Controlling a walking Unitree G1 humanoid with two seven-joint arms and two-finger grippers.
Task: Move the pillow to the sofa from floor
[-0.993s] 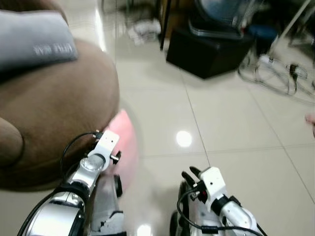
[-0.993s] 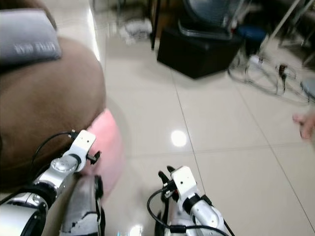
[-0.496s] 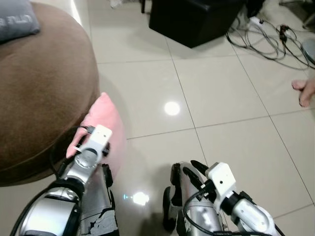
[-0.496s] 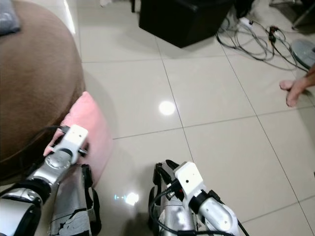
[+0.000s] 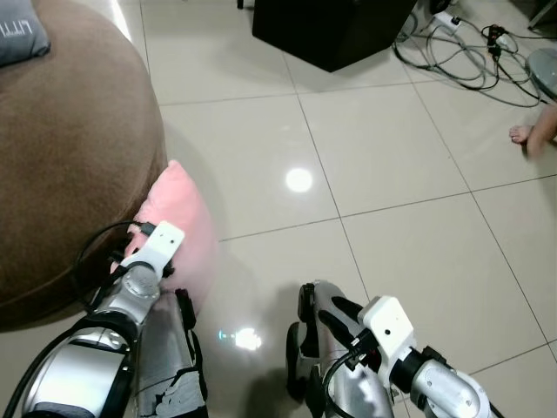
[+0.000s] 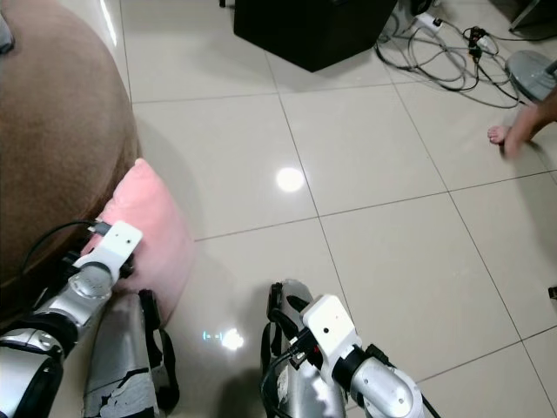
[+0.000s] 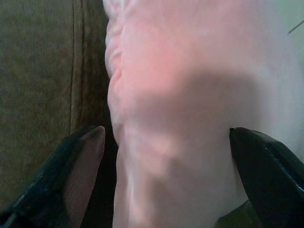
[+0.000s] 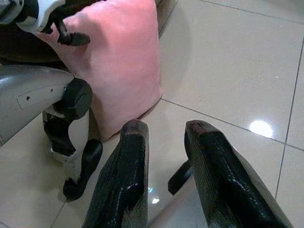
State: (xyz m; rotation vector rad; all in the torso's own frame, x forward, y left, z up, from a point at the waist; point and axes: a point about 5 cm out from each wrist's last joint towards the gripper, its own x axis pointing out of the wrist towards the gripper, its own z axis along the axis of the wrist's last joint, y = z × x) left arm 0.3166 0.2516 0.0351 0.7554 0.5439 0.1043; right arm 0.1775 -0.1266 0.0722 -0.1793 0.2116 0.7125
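Pink pillow [image 5: 178, 226] stands on edge on the tile floor [image 5: 392, 174], leaning against the base of the brown sofa [image 5: 70, 157]. It sits directly ahead of the left claw [image 7: 164, 161], its upper edge between the spread fingers.

Left claw: released, fingers wide apart, one each side of the pillow edge per wrist view; not yet closed on it. One finger sits on the sofa side, in the gap between pillow and sofa; the other is on the floor side.

Right claw [image 8: 166, 161]: released, nothing in it, fingers parted a little. Low down by the robot's leg, with the pillow's lower corner ahead of it and well apart. Idle, I'd say.

Handling (my read): soft, plump, light, fabric w/ a puckered seam. It will squash under the pinch and likely sag or swing once lifted. Not fragile, and cloth should give decent friction. Best hold prob. the top edge or corner where the stuffing is thinner, so the fingers bite through to cloth; a grip on the fat middle may slip off. A one-claw lift looks feasible; 2nd claw could steady the bottom.

Counts:
- pink pillow x1
- grey cushion [image 5: 19, 39] on the sofa x1
- sofa x1
- black box [image 5: 331, 30] on the floor x1
- cable tangle [image 5: 461, 57] x1
- person's bare foot [image 5: 526, 135] far off to the right x1
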